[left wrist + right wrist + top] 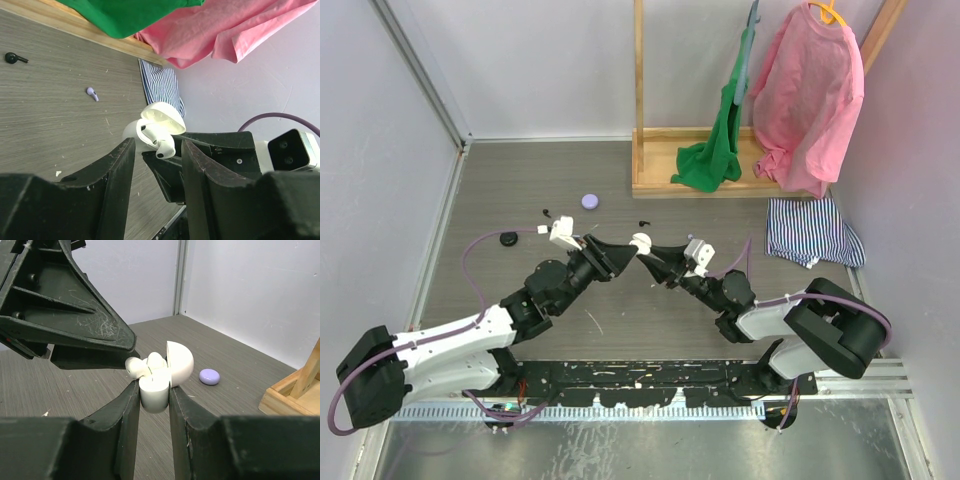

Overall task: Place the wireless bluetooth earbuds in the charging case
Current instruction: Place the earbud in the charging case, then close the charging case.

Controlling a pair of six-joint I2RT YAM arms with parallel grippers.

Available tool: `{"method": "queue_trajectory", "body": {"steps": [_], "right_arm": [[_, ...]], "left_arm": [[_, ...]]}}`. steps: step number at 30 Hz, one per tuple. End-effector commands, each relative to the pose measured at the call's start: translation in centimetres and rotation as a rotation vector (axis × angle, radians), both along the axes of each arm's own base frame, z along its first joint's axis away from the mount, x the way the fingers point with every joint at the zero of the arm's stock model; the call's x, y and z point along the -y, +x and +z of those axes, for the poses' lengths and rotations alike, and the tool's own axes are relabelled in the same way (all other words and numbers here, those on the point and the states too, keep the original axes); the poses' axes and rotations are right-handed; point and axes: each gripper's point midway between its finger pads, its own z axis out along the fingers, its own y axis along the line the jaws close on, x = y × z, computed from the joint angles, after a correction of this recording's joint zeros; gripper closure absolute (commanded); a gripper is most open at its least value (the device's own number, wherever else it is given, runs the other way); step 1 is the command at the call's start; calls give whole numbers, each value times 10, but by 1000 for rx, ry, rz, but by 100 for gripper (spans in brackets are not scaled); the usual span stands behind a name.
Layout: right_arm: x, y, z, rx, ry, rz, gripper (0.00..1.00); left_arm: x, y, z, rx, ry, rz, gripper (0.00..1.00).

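Risk: earbud (162,145) looks half-seated in case (156,399) that my right end effector (153,390) clamps; my left end effector (158,144), jaws parted, could knock it out pulling back.

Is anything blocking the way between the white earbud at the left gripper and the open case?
Nothing visible does. The white earbud lies at the mouth of the white case, its lid swung back, clamped in the right gripper.
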Motion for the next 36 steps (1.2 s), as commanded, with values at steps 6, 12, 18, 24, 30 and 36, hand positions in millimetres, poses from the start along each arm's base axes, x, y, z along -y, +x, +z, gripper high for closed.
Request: {"method": "queue_trajectory", "body": {"steps": [6,12,18,24,30,36], "right_arm": [[10,-9,46,131,131,-2,98],[9,-10,47,130,133,5,97],[9,-11,47,131,133,9,98],[8,-11,47,131,132,11,97],[8,-11,46,130,131,13,97],[8,-11,46,129,130,11,98]], "left_arm": [[0,-9,27,94,12,-49,51],[11,-13,35,126,30,-108,50],[18,-13,35,132,33,-134,50],[26,-18,39,142,31,-181,51],[35,-20,41,151,40,-219,52],[43,-22,40,147,50,-255,52]]}}
